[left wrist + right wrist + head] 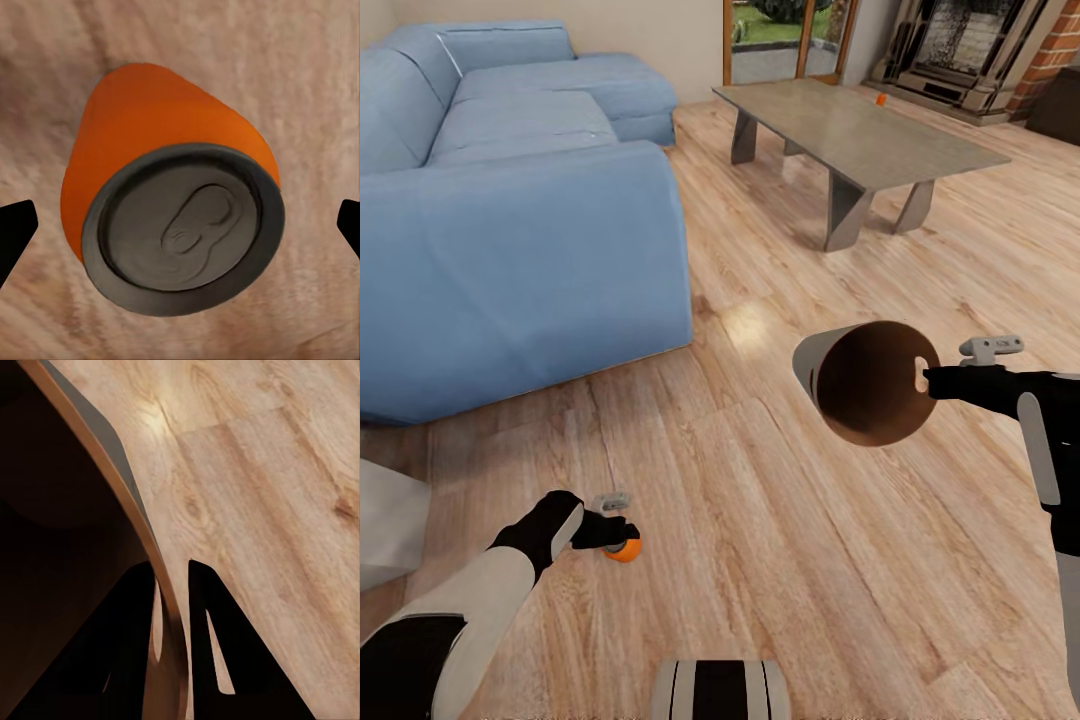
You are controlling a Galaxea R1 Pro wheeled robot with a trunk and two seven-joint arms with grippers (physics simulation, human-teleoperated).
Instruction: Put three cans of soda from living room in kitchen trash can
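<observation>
On the far left I see the blue sofa (pixel 510 200), filling that side of the living room. Below it my left gripper (pixel 622 530) reaches down to an orange can (pixel 625 549) on the wood floor (pixel 760 560). In the left wrist view the can (pixel 169 217) sits between the two fingertips (pixel 15 232), dark grey top toward the camera — the pincer is spread apart, not yet touching the can.

Further right, a grey table (pixel 860 135) stands in mid-room with a second small orange can (pixel 881 99) on its far edge. Beyond it, a brick fireplace (pixel 1050 60).

On the right, my right gripper (pixel 932 382) holds the bin (pixel 865 382) in the air, tipped on its side so the brown inside faces me. In the right wrist view the fingers (pixel 217 652) are clamped on the bin's rim (pixel 112 457), one each side of the wall.

My judgement: the task is early. The bin's inside looks empty, as far as I can see, and no can is in hand yet.

Count — two orange cans, one bin, one sofa, one table. I cannot pick out a blue can here.
</observation>
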